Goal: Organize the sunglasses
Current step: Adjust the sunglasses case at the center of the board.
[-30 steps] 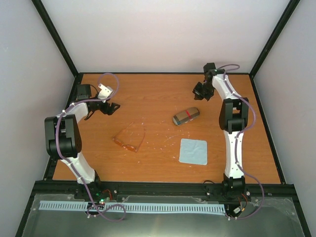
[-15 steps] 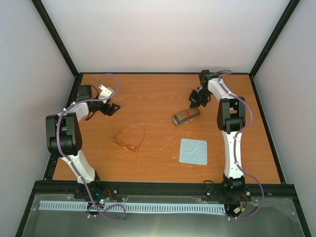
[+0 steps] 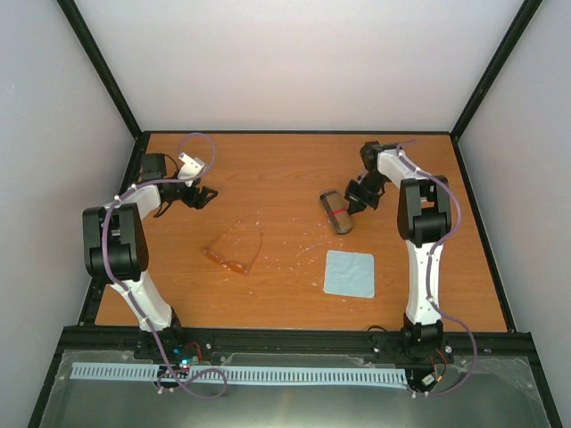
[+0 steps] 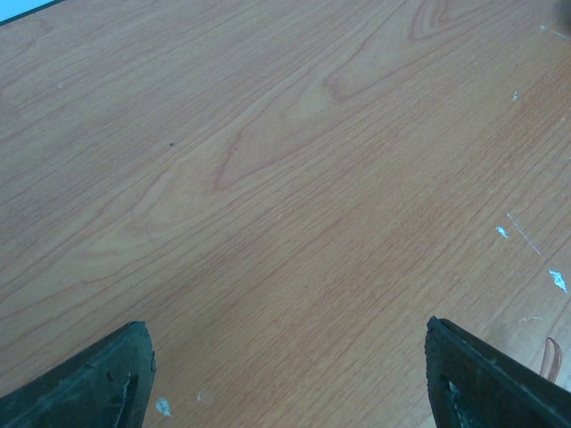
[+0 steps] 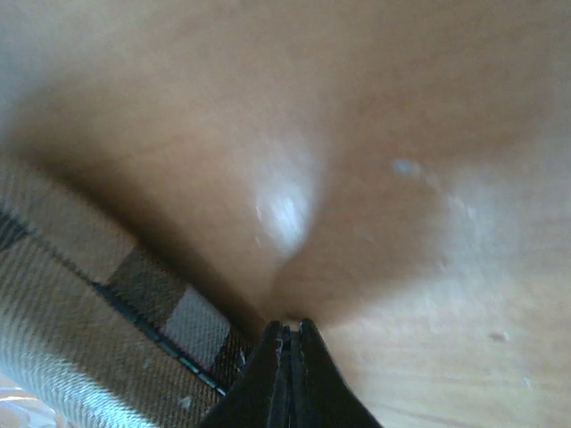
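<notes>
The left end effector (image 3: 202,194) hovers over the bare wood of the desk (image 3: 277,169) at about 10 o'clock from the desk's centre. In the left wrist view its two dark fingers (image 4: 111,379) stand wide apart at the bottom corners, with nothing between them but wood grain. The sunglasses (image 3: 235,248) lie flat on the desk towards 8 o'clock from centre, well apart from that end effector, which sits at their 11 o'clock. Their orange-brown front faces 7 o'clock and the slender arms reach towards 1 o'clock. A thin orange-brown curve at the lower right edge of the left wrist view may be one arm tip, but it is too small to tell. The right end effector (image 3: 356,200) is low at the desk, at 2 o'clock from centre. In the right wrist view its fingers (image 5: 287,357) are pressed together with nothing clamped between them, and their tips sit right against the edge of the plaid glasses case (image 5: 89,303). The case (image 3: 336,211) lies with its long axis running from 11 to 5 o'clock and a red band across its middle. A light-blue cloth (image 3: 349,273) lies flat at the case's 5 o'clock, apart from it.
</notes>
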